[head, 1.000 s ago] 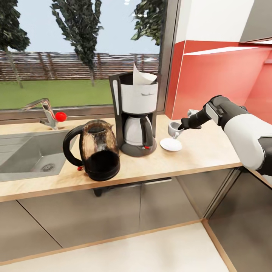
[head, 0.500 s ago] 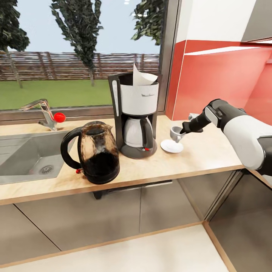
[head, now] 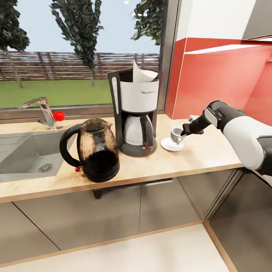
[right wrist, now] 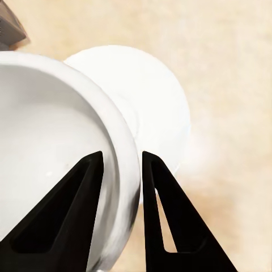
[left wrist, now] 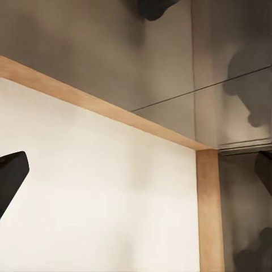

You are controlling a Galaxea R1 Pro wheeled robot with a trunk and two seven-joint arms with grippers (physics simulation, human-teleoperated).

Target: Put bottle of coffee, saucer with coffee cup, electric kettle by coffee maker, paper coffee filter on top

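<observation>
The coffee maker (head: 136, 113) stands on the kitchen countertop (head: 200, 155) with the paper coffee filter (head: 141, 74) sticking out of its top. The electric kettle (head: 94, 151) stands close to its left. To its right lies the saucer (head: 169, 145) (right wrist: 156, 107), with the coffee cup (head: 176, 135) (right wrist: 51, 141) over it. My right gripper (head: 184, 132) (right wrist: 116, 192) is shut on the cup's rim, one finger inside and one outside. I cannot tell whether the cup touches the saucer. The bottle of coffee is out of view. One dark fingertip (left wrist: 8, 178) of my left gripper hangs over the pale floor.
A steel sink (head: 22, 158) with a faucet (head: 43, 109) and red knob (head: 58, 115) lies left of the kettle. A red wall (head: 219, 79) rises behind the corner. Dark grey cabinet fronts (head: 113, 215) (left wrist: 113, 51) run below the worktop.
My right gripper has lowered the coffee cup closer to the saucer. The head view has shifted slightly.
</observation>
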